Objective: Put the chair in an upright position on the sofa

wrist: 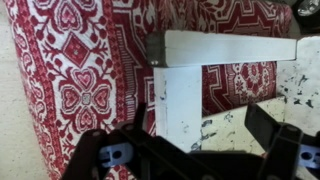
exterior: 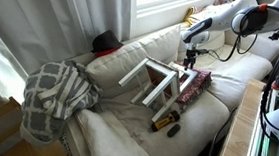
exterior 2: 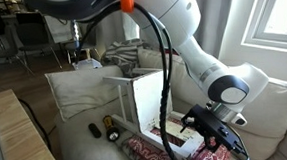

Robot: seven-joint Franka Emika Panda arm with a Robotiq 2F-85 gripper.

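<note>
The small white chair lies tipped over on the cream sofa, with its legs and slats pointing sideways. It also shows in an exterior view. My gripper hangs just above the chair's end nearest the red cloth, as an exterior view also shows. In the wrist view the gripper is open. Its two dark fingers stand either side of a white, paint-chipped part of the chair without closing on it. The sofa seat is rumpled.
A red patterned cloth lies under and beside the chair and fills the wrist view. A grey plaid blanket is heaped on one sofa end. Two small objects, one dark and one yellow and black, lie on the seat front. A window is behind the sofa.
</note>
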